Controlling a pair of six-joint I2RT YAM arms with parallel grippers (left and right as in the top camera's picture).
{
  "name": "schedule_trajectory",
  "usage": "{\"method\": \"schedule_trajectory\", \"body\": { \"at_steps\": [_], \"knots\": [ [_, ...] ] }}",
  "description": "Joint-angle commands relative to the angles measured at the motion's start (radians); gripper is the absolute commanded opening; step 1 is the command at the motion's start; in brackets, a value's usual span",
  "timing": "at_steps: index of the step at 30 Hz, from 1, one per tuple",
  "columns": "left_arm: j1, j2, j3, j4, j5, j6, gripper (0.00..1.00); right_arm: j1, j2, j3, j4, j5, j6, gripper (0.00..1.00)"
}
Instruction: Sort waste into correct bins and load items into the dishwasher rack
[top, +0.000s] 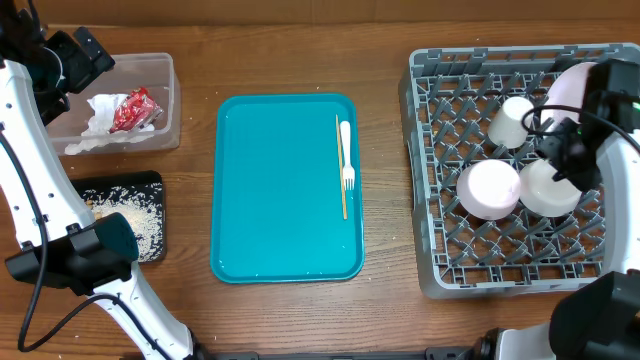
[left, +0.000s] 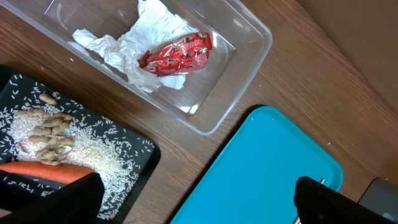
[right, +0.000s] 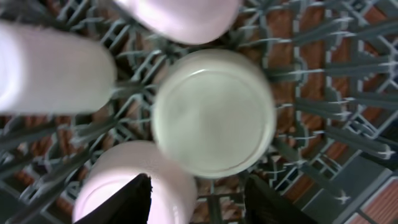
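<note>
loading step: by the look of it, the right hand (right: 199, 186) hangs over a bowl (right: 214, 121) that sits, seemingly mouth-down, in the rack (top: 450, 262) at 3 o'clock on the table (top: 300, 60).
right hand: fingers spread, pinching nothing; the bowl lies below and between them, apart from both.
left hand: the left hand (left: 196, 199) is spread and empty, at 10 o'clock near the clear tub (left: 249, 56).
doing it well: rise straight up so neither finger clips this bowl or the second bowl (top: 488, 190) just beside it at its 9 o'clock. after that the fork (top: 346, 150) and wooden stick (top: 339, 190) are left, side by side at the 3 o'clock edge of the teal tray (top: 270, 190).
thin items: both lie flat on a smooth surface, so a low pinch across the middle seems wise; either could slip through the rack's open grid.
rack contents: cup (top: 512, 120) at 12 o'clock of the bowls; plate (top: 565, 85) at 1 o'clock, partly hidden by the arm.
materials: glossy rounded ware; grey plastic lattice with pegs; soft crumpled napkins (left: 143, 43) and a crinkly red wrapper (left: 177, 55) in the tub.
black tray: the black tray (left: 142, 149) at 8 o'clock holds loose rice (left: 93, 152), pale nut-like scraps (left: 53, 134) and a smooth carrot (left: 43, 171).
</note>
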Motion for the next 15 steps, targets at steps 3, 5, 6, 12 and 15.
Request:
{"method": "schedule_trajectory", "body": {
  "at_steps": [3, 5, 6, 12, 15],
  "knots": [
    [-0.007, 0.0, 0.0, 0.002, 0.005, -0.006, 1.0, -0.093, 0.006, -0.043, 0.058, 0.034, 0.038, 0.49],
    [-0.007, 0.0, 0.0, 0.001, 0.005, -0.006, 1.0, -0.12, 0.006, -0.077, 0.092, 0.024, 0.038, 0.41],
    [-0.007, 0.0, 0.0, 0.002, 0.005, -0.006, 1.0, -0.13, 0.008, -0.094, 0.111, 0.009, 0.038, 0.34],
    [-0.007, 0.0, 0.0, 0.002, 0.005, -0.006, 1.0, -0.144, 0.011, -0.16, 0.184, -0.039, 0.037, 0.26],
    [-0.007, 0.0, 0.0, 0.002, 0.005, -0.006, 1.0, -0.144, 0.013, -0.199, 0.235, -0.055, 0.037, 0.25]
  ]
}}
